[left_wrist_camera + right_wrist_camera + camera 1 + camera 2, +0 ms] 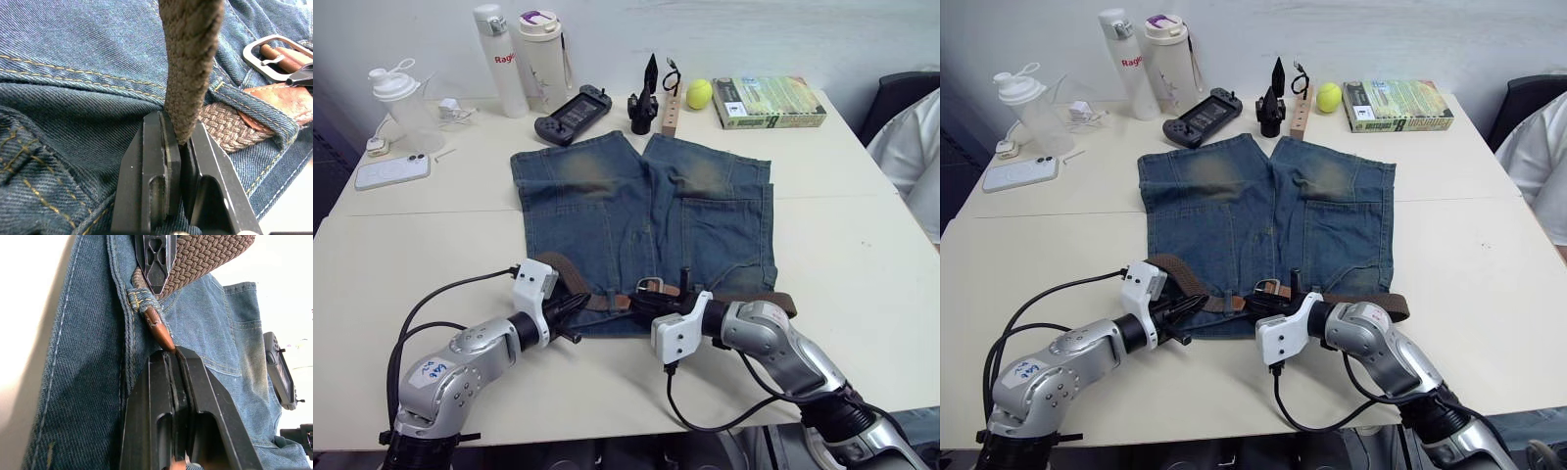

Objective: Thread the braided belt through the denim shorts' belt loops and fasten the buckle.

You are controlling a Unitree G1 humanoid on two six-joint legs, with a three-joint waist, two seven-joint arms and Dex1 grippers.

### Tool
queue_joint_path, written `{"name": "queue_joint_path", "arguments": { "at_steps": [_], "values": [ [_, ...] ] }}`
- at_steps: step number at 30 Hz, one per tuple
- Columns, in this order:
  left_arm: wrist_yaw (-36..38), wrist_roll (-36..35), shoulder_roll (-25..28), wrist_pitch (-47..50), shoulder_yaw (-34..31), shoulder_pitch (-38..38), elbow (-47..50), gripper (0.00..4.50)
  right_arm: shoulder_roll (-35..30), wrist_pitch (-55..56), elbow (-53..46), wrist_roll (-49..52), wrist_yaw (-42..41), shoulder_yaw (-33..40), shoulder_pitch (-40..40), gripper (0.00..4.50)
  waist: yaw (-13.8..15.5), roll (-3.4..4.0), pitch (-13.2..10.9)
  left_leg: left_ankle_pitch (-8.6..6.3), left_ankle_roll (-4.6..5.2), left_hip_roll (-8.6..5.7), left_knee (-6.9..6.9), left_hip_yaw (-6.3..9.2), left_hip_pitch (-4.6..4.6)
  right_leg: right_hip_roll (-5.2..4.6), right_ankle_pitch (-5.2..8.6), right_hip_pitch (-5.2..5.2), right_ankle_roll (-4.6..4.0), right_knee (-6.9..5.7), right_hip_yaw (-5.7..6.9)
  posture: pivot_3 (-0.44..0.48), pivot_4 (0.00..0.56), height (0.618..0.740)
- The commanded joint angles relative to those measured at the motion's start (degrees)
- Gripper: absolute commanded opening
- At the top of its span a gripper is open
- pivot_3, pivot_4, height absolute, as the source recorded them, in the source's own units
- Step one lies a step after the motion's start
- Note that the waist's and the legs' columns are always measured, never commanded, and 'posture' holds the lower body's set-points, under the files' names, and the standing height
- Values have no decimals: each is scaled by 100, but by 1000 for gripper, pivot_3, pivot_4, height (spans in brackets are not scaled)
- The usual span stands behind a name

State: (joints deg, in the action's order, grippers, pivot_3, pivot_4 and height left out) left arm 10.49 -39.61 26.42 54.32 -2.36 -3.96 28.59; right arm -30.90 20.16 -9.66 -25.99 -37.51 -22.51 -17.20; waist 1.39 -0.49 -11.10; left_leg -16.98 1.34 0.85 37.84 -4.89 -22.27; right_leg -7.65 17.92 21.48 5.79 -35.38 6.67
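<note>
- Two pincers work the waistband of the denim shorts (641, 211) at the near edge of the counter (862, 255).
- Left pincer (576, 305) is clenched on the braided belt (190, 73), which rises from between its fingers. Too hard a pull here could, I judge, drag the strap back out of the belt loops (142, 301).
- Right pincer (172, 350) pinches the belt's brown leather tip, just past a loop; the buckle (651, 286) lies just beyond it. That smooth tip may slip free.
</note>
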Motion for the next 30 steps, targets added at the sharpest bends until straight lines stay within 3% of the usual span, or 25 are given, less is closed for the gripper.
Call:
{"name": "queue_joint_path", "arguments": {
  "at_steps": [1, 15, 19, 23, 30],
  "values": [
    [126, 19, -66, 271, 241, 124, -112, 0, -4, 142, -283, 97, -93, -98, 34, 79, 0, 0, 0, 0, 0, 0, 0, 0, 0, 0, 0, 0, 0, 0, 0, 0, 150, 720],
    [298, 134, -61, 171, 267, 209, -63, 0, 75, 53, -345, 17, -45, -90, 90, 79, -2, 0, 0, 0, 0, 0, 0, -3, 2, 0, 0, 0, 0, -3, -2, 0, 150, 720],
    [426, 18, -80, 178, 197, 268, 131, 1646, 113, -19, -326, -13, -15, -73, 100, 0, -11, 0, 0, 0, 0, 1, 0, -3, 2, 0, 0, 0, 0, -5, -3, 0, 150, 720],
    [567, -412, -65, 364, -294, 270, 301, 3450, 146, -91, -322, -17, 10, -51, 157, 0, -22, 0, 0, 0, 0, 7, 0, -6, 2, 0, 1, 3, -2, -6, -7, 0, 150, 720],
    [1265, -1542, 595, 715, -1272, 735, 757, 3450, 121, -92, -339, 34, 42, 39, 181, 0, -114, -1, 0, -5, -8, 18, 0, -8, 0, 4, 7, 9, -12, -18, -6, 0, 150, 720]
  ]
}}
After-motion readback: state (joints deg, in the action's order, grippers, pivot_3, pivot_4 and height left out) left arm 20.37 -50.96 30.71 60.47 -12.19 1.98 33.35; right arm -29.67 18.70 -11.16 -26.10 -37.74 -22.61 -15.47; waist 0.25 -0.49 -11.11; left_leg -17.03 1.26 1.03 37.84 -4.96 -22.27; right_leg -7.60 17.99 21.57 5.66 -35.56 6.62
